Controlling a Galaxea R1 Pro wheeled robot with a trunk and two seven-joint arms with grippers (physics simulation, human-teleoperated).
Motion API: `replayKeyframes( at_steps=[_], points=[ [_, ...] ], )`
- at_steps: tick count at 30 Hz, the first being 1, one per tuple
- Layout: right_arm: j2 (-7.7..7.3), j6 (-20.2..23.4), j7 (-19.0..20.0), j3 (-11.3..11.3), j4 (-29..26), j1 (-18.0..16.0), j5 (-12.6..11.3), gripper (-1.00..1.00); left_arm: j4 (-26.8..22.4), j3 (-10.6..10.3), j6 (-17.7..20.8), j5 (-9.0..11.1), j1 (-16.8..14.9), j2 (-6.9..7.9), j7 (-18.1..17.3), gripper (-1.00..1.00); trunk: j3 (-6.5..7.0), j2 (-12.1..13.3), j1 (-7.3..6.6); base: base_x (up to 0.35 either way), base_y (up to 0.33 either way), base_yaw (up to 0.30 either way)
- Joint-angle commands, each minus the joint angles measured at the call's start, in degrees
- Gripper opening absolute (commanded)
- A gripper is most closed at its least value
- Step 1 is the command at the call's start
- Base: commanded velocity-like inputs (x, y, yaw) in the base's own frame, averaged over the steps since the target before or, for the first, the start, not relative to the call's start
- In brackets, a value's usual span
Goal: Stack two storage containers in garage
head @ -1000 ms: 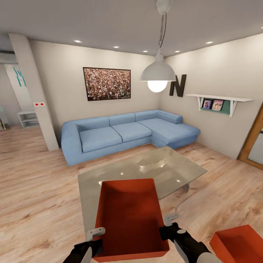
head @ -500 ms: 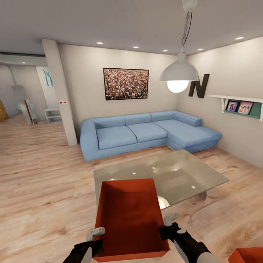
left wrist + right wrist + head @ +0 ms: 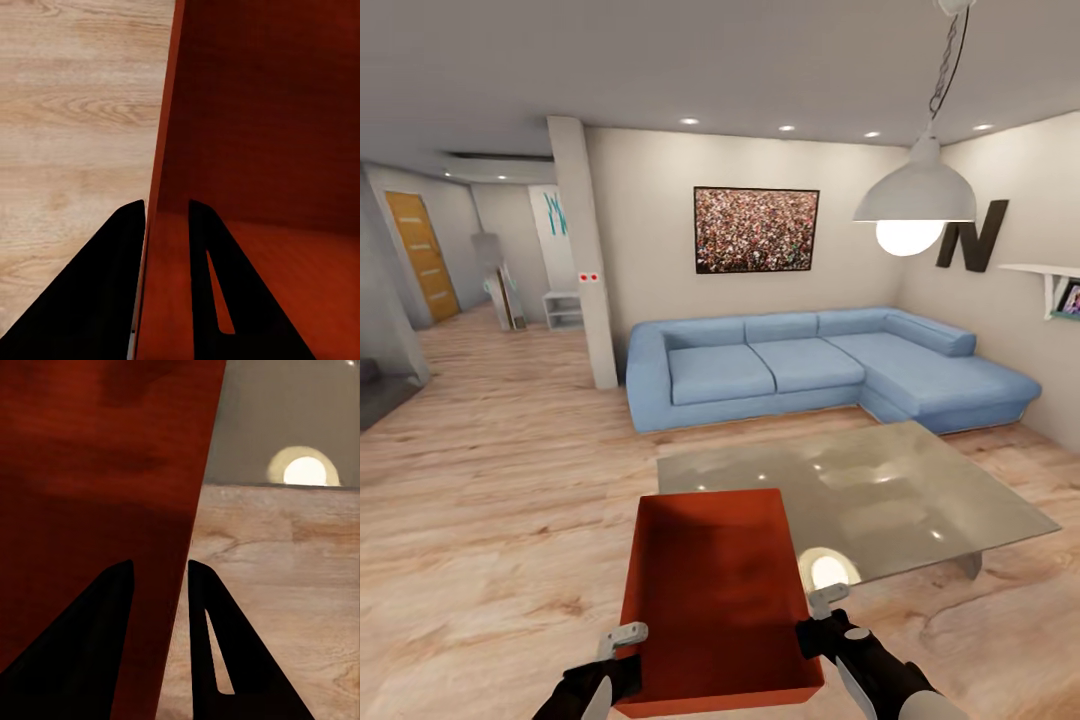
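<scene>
Now L hand [image 3: 622, 640] & R hand [image 3: 823, 606] each clamp a side wall of the red bin [image 3: 715, 590], held above wood floor [image 3: 490, 520], glass tabletop [image 3: 880, 490] far right

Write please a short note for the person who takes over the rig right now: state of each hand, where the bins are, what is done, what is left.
Left hand: shut on the bin's left wall, one finger inside, one outside.
Right hand: shut on the bin's right wall the same way.
The bin is held level in front of the trunk, above the wood floor, at the near edge of the glass table. It looks empty.
Room: living room, with the blue sofa ahead.
Done: first bin picked up.
Left: carry it to the garage and set it on the floor there, then fetch the second bin and stack it on top.
</scene>
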Motion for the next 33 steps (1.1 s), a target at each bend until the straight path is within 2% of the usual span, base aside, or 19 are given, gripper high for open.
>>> replayKeyframes(
  at_steps=[1, 33],
  points=[
    [3.38, 0.3, 0.0, -1.6, 0.0, 0.0, 0.8, -1.0, -0.2, -2.0, 0.2, 1.0, 0.0, -0.48, 0.5, -1.0, -0.07, -0.1, 0.03, 0.0, 0.0, 0.3],
    [3.38, 0.3, 0.0, -1.6, 0.0, 0.0, 0.8, -1.0, -0.2, -2.0, 0.2, 1.0, 0.0, -0.48, 0.5, -1.0, -0.07, -0.1, 0.03, 0.0, 0.0, 0.3]
  ],
)
